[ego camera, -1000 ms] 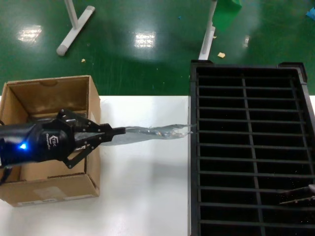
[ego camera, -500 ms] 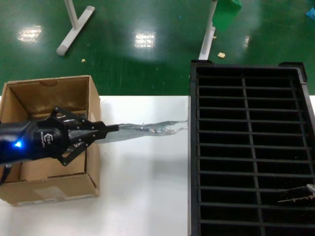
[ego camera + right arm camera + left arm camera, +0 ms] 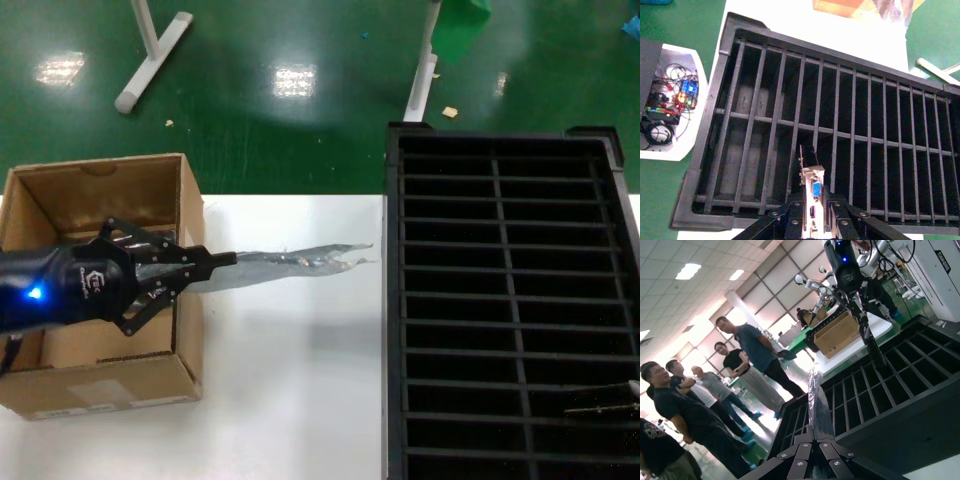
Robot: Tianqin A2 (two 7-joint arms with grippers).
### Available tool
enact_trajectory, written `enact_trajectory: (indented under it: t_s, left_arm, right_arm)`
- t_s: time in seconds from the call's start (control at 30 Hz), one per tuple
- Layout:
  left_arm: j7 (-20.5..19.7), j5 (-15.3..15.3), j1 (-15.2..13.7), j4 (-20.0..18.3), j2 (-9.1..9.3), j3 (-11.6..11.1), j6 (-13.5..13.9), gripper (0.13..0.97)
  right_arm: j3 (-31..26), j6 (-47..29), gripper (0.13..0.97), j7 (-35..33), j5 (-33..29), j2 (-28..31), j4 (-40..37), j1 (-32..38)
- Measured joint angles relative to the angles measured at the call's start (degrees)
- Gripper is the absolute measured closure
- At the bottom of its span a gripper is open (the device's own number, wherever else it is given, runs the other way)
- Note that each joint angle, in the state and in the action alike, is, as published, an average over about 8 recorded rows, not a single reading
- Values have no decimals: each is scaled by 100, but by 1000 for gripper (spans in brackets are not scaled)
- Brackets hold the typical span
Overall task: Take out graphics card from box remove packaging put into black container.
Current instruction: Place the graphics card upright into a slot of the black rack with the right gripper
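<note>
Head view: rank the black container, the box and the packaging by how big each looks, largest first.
1. black container, largest by far.
2. box, clearly smaller.
3. packaging, a thin strip held by the left gripper, smallest.

White table (image 3: 290, 400) on green floor (image 3: 300, 110), white stand legs (image 3: 150, 55) behind, onlookers (image 3: 715, 405) grouped, wired electronics tray (image 3: 670, 100) beside.
</note>
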Motion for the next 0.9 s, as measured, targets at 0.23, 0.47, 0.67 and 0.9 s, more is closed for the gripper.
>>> enact_trajectory:
  t_s: [0.23,0.47,0.67,0.9]
  left_arm:
    - [21,-5,23,49,9,-14,0,955]
    - [31,-6,49,29,-9,-32,0,955]
    - [27,-6,63,11,-43,-54,0,955]
    - [33,-7,82,66,-80,-72,0,955]
  right_arm:
    - [29,-79,898,96,31,85,65,81]
    - [27,-147,898,123,100,146,95,147]
    - [-319,56,898,139,183,277,100,325]
    - [-1102,-72,898,221,14,91,102,1164]
